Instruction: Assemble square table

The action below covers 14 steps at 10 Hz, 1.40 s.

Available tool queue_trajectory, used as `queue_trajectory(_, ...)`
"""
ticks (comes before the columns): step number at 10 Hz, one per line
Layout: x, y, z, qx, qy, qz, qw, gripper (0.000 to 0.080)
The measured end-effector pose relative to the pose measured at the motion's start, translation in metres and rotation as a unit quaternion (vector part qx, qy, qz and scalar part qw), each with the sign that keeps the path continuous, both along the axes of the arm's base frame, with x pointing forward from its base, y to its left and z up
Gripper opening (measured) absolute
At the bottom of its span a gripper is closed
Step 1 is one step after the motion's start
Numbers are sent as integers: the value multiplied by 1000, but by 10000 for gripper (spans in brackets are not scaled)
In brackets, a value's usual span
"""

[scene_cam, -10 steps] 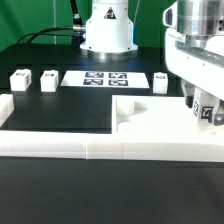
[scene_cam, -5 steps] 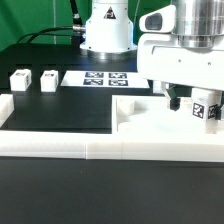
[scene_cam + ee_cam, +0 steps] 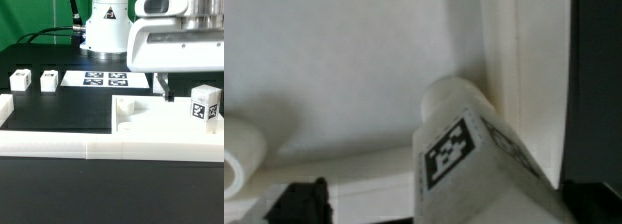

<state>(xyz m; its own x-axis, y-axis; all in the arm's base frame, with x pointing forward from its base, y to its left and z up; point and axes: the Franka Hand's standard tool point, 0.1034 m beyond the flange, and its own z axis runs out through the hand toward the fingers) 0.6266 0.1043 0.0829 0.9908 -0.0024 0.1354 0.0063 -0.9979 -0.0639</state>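
The table's slab point(image 3: 150, 122) is thick, white and square. It lies flat on the surface point(image 3: 60, 115), toward the edge on the exterior view's right, close against the low border wall point(image 3: 60, 146). One short white leg point(image 3: 204, 103) stands upright on the slab near its corner on the exterior view's right, with its black-and-white tag facing the camera. In the wrist view the same leg point(image 3: 464, 150) rises from the slab beside the slab's edge. I judge the step in hand to be fitting this leg. I cannot tell from here whether it is seated in its hole or only resting there. My tool point(image 3: 178, 88) hangs just above and beside the leg with its jaws wide, holding nothing. Next I would probably need to come down square over the leg, close on it, and turn it home without tipping it. Two loose legs point(image 3: 19, 80) point(image 3: 47, 79) wait near the surface's far edge on the exterior view's left, beside the marker board point(image 3: 95, 78).
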Motion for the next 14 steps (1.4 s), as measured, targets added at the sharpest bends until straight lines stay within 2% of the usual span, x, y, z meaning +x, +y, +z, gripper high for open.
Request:
queue_trajectory(3, -6, -4, -6, -25, -7, 138, 990, 649)
queue_trajectory(5, -4, -11, -5, -38, -8, 171, 985, 649)
queue_trajectory(7, -4, -11, -5, -35, -7, 153, 988, 649)
queue_trajectory(8, -4, -11, -5, -33, -6, 134, 990, 524)
queue_trajectory(9, -5, -11, -6, -28, -4, 97, 995, 524)
queue_trajectory(10, -5, -11, -6, -23, -1, 59, 998, 340)
queue_trajectory(11, -5, -11, -6, -20, 0, 37, 999, 293)
queue_trajectory(14, -5, -10, -6, -4, 6, -74, 997, 293)
